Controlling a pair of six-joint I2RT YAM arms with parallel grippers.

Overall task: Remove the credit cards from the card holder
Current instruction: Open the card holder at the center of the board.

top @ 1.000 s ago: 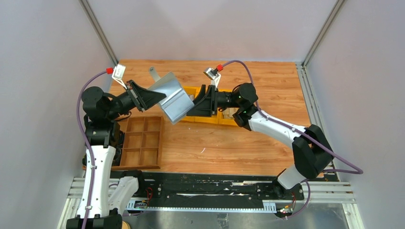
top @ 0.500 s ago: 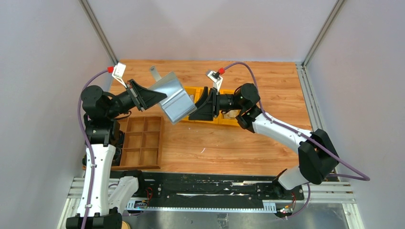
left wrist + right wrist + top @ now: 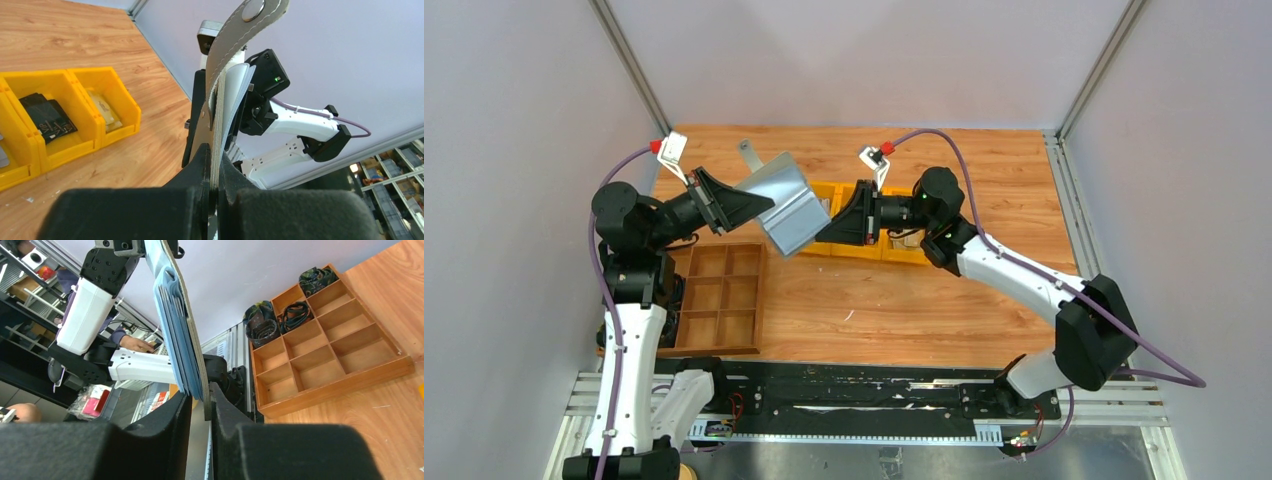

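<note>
We hold the open holder [image 3: 786, 208] aloft.
Our left gripper [image 3: 212, 152] clamps tight on one edge, and our right gripper is still closing on another.

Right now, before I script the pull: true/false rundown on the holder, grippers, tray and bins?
1. The card holder lies flat on the table. False: it is up in the air, with the left gripper shut on one edge.
2. An edge of the holder sits between the fingers of the right gripper. True.
3. The wooden tray is empty. False: dark rolled items fill compartments at one end.
4. The yellow bins hold things, one of them a black item. True.
5. The holder's tab is snapped shut. False: it sticks out free, with its snap showing.
</note>
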